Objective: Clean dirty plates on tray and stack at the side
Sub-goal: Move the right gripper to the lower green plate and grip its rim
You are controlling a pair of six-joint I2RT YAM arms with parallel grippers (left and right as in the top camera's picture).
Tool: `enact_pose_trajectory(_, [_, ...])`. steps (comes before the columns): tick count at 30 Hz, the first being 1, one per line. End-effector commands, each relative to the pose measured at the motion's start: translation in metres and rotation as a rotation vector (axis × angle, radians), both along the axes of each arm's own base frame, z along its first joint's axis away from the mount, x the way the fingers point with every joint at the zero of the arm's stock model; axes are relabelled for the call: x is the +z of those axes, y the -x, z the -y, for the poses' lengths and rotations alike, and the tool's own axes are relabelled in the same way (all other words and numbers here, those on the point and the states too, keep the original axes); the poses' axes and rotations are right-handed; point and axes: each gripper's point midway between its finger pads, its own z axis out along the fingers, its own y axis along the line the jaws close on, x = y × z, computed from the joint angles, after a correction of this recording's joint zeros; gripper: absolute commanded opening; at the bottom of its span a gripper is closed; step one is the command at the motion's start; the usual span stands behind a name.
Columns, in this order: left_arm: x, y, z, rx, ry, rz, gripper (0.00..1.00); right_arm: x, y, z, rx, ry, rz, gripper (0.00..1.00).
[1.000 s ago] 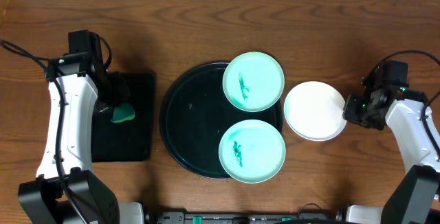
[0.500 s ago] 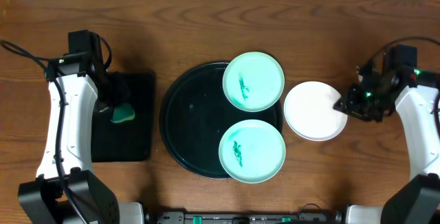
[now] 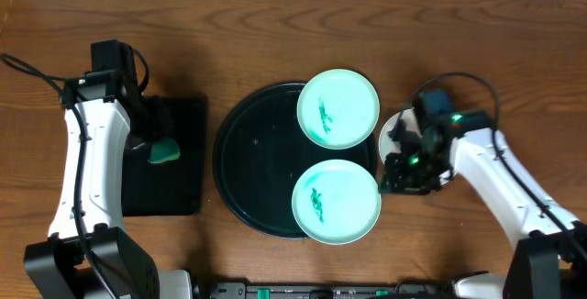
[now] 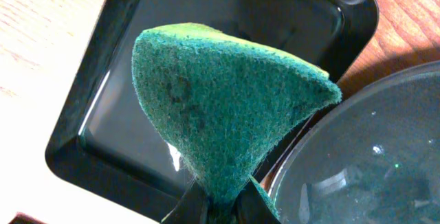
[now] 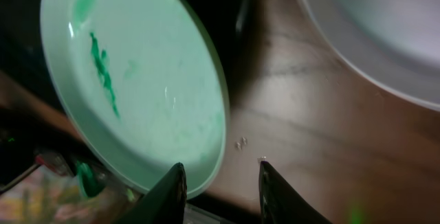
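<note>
Your tray [image 3: 240, 166] is carrying two plates along its right side. The upper turquoise plate [image 3: 337, 108] is hanging over the rim at the top right. The lower turquoise plate [image 3: 336, 202] is hanging over the rim at the bottom right. Each is showing a green smear left of its centre, and the left half of the tray is lying bare. The white plate [image 3: 396, 127] is sitting off the tray, on the table [image 3: 275, 33] just to its right, and your right arm is covering most of it.

On the left, the small tray [image 3: 179, 193] is lying beside the round one. Your left hand [image 4: 218, 209] is clamped on the folded sponge [image 4: 220, 107], holding it over that small tray. Whether the sponge is touching it, you cannot tell.

Your right hand [image 5: 221, 183] is hovering with its fingers apart and nothing between them, over the table between the lower turquoise plate's rim and the white plate.

Against a second ago, that hand has crossed from the white plate's outer right edge, over the plate, to its side next to the tray. The plates, the sponge and your left arm are sitting where they were.
</note>
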Motion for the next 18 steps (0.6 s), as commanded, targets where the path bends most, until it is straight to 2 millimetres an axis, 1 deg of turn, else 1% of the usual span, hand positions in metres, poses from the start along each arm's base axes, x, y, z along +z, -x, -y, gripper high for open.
enact_pose_trajectory(1, [0.001,-0.002,-0.001,-0.016,-0.003,-0.001,0.07,-0.016,0.01,-0.01,0.016,0.026,0.004,0.33])
enact_pose_trajectory(4, [0.001,-0.002,-0.001,-0.016,-0.003,-0.001,0.07,-0.028,0.005,-0.015,0.033,0.057,0.06,0.34])
enact_pose_trajectory(7, [0.001,-0.002,-0.001,-0.016,-0.003,-0.001,0.07,-0.038,-0.001,-0.008,0.003,0.146,0.098,0.33])
enact_pose_trajectory(10, [0.001,-0.002,-0.001,-0.016,-0.003,-0.001,0.07,-0.039,-0.004,-0.007,-0.006,0.152,0.111,0.33])
enact_pose_trajectory(11, [0.001,-0.002,-0.001,-0.016,-0.003,-0.001,0.07,-0.039,-0.005,-0.008,-0.008,0.151,0.113,0.32])
enact_pose_trajectory(14, [0.001,-0.002,-0.001,-0.016,-0.003,0.0,0.07,-0.043,-0.008,-0.006,-0.01,0.165,0.125,0.22])
enact_pose_trajectory(18, [0.001,-0.002,-0.001,-0.016,-0.004,-0.001,0.07,-0.05,-0.011,-0.007,-0.02,0.168,0.117,0.16])
